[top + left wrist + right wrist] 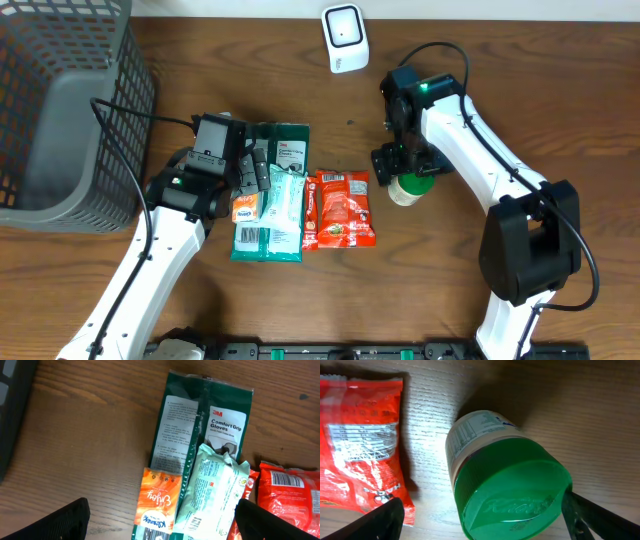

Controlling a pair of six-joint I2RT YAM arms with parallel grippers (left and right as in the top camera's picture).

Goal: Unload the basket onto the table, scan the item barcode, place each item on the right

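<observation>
Right wrist view puts the green-lidded jar (506,480), lid-up beside the red snack packet (357,445), between the spread fingers of the right gripper (485,522), the nearer arm, while the left gripper (167,522) hangs spread, empty, over the 3M glove pack (210,425).

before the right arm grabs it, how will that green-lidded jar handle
Probably rigid: the jar looks like hard plastic with a wide green lid. Its smooth round wall may slip when squeezed. Upright and squat, it seems unlikely to tip, but would roll if knocked over.
</observation>
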